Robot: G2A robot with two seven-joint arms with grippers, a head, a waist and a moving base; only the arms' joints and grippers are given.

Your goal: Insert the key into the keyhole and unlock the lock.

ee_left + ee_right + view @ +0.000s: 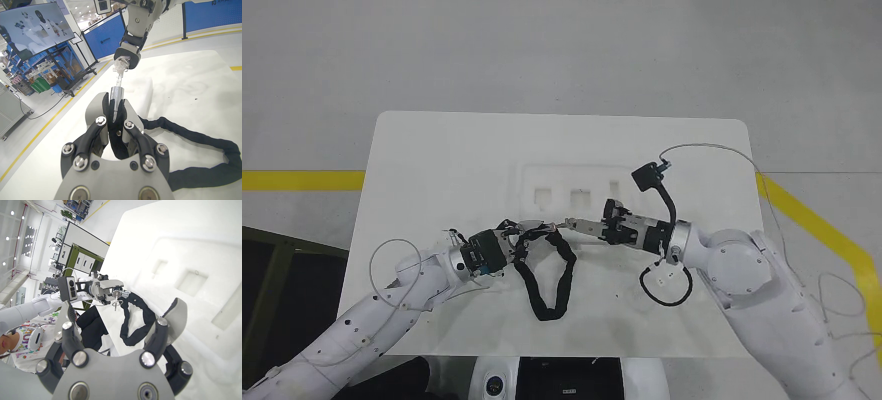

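Left gripper (114, 101) was clamped shut on the lock (117, 93), gripping its chrome barrel just behind the keyhole end. Key (120, 66) sat with its blade partway in the keyhole, head sticking out toward the right gripper (121, 304). Right gripper stood wide open and held nothing. One of its pads (132, 58) lay right by the key's head (touching or not, could not tell).

Relation that mattered: barrel and key shared one long axis, running across the table (442, 160) from left arm toward right arm, so the key's head faced the right gripper end-on. Right arm was plainly the nearer. Judged insertion done or nearly so. What remained was to close on the head and twist about that axis while the left held firm.

Room: lock appeared held up off the table, near its middle. Black cable (228, 150) trailed from the barrel in a loop toward the robot's side, clear of the key's head. White tray (170, 243) lay just beyond. A spare key (115, 307) dangled on a ring under the head and could foul a closing pad.
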